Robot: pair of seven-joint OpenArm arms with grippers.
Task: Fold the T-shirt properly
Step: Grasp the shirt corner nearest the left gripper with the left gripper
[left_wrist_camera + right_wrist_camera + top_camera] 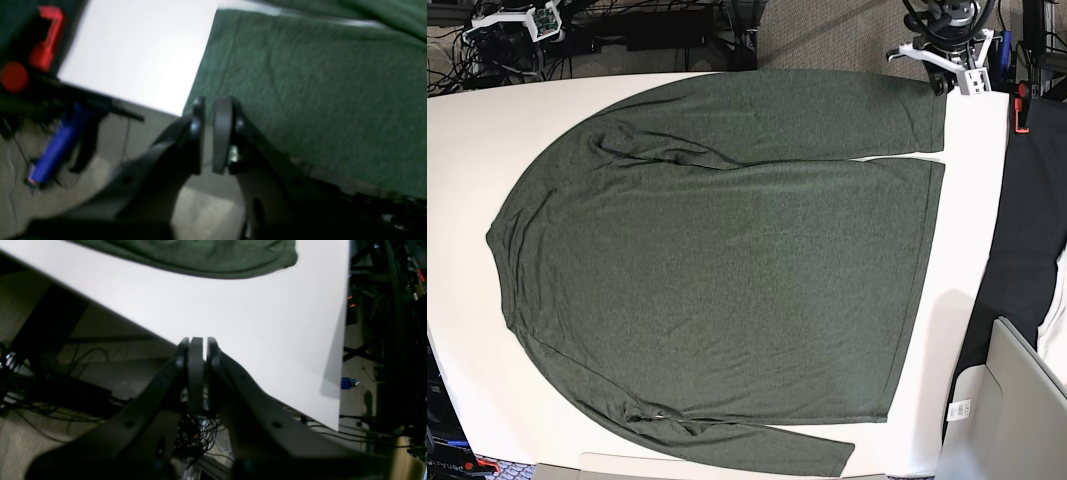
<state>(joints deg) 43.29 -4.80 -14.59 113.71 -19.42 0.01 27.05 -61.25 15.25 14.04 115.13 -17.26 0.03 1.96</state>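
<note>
Shirt [717, 270] lies spread flat on the white table [467, 130] in the base view, filling most of the top; collar end toward that view's left, hem toward its right. One long sleeve runs along the far edge, its cuff near the far right corner; the other sleeve lies along the near edge. No fold made yet, so the task looks to be at its start. Left gripper [208, 133] hangs off the table edge beside the shirt, jaws nearly together with a thin gap, nothing between them; view is blurred. Right gripper [196, 373] sits off the table edge over bare white surface, jaws pressed close, also empty; the shirt's rounded edge is well apart from it, at the top of that view. Fabric judged thin, soft, light knit: it should drape and slide easily on the smooth top, crease readily, and stretch if pulled from one point only. Judged best holds: pinch at edges rather than mid-panel, such as a cuff or shoulder seam for bringing a sleeve inward, then the hem corners with both grippers together. Risk judged: a one-sided pull drags the whole shirt instead of folding it.
</note>
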